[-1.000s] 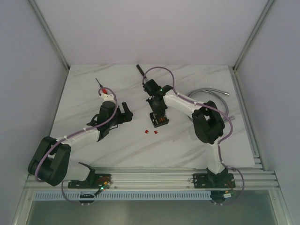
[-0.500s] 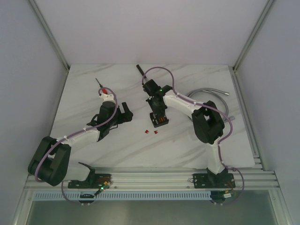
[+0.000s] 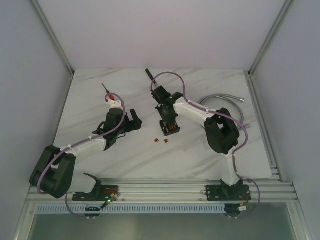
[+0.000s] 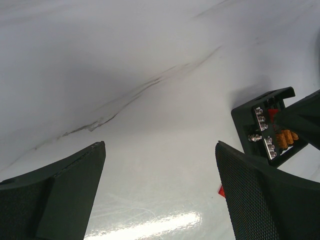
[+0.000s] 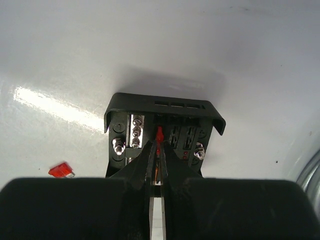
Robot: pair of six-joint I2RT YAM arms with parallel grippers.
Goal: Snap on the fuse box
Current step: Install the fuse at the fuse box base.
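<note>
The fuse box (image 3: 171, 131) is a small black open box lying on the white marble table (image 3: 200, 150). The right wrist view shows its silver screws, slots and rim (image 5: 165, 106). My right gripper (image 3: 168, 126) reaches into it from above, shut on a thin red fuse (image 5: 159, 135) standing in the slot next to the row of silver screws. The fingertips (image 5: 150, 152) pinch the fuse's upper part. My left gripper (image 3: 134, 119) hovers left of the box, open and holding nothing. In the left wrist view, the fuse box (image 4: 265, 130) lies beyond the right finger (image 4: 250, 195), with orange fuses inside.
Two small loose red fuses (image 3: 156, 140) (image 3: 165, 142) lie just in front of the box; one loose red fuse (image 5: 61, 170) appears in the right wrist view. A black tool (image 3: 149, 74) and a red-handled tool (image 3: 106, 93) lie at the back. A grey cable (image 3: 225, 97) curves at the right.
</note>
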